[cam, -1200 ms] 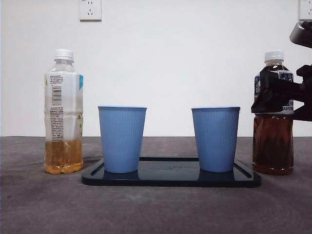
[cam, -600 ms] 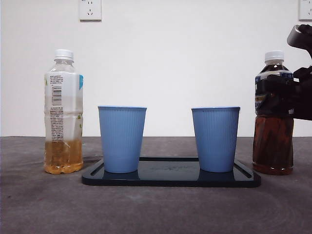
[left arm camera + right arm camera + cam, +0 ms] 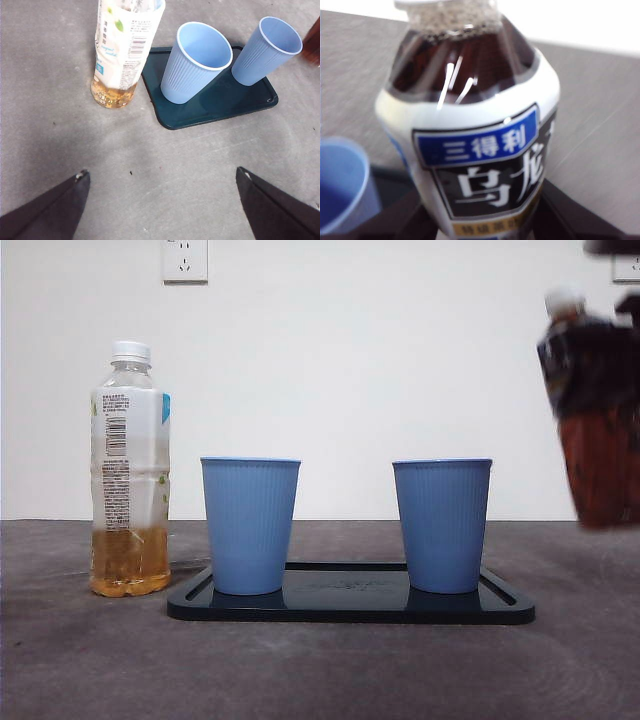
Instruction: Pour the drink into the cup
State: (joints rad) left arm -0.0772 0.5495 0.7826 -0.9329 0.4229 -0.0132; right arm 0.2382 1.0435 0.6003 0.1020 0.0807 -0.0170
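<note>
The dark tea bottle [image 3: 600, 420], which stood on the table at the right half a second ago, has been lifted clear of the surface and is now seen tilted, its white cap leaning toward the cups, blurred at the right edge of the front view. It is clasped by the right gripper [image 3: 615, 360], whose black jaws are pressed against the sides of the bottle in the right wrist view, just below the blue-and-black label. Dark liquid with foam near the neck is seen through the clear shoulder of the bottle.

Two blue ribbed cups are left standing upright on the dark tray [image 3: 350, 608]. The right cup [image 3: 442, 525] is nearest the lifted bottle, and part of its rim is caught at the edge of the right wrist view. The left cup [image 3: 250, 525] is set at the other end of the tray. Both cups appear empty in the left wrist view.

A second bottle with a white label and white cap, the pale tea bottle [image 3: 130, 470], is stood on the table just beside the tray's left end, with amber liquid filling only its bottom part.

The left gripper [image 3: 160, 200] is held above bare table near the pale tea bottle, its jaws spread wide with nothing between them.
</note>
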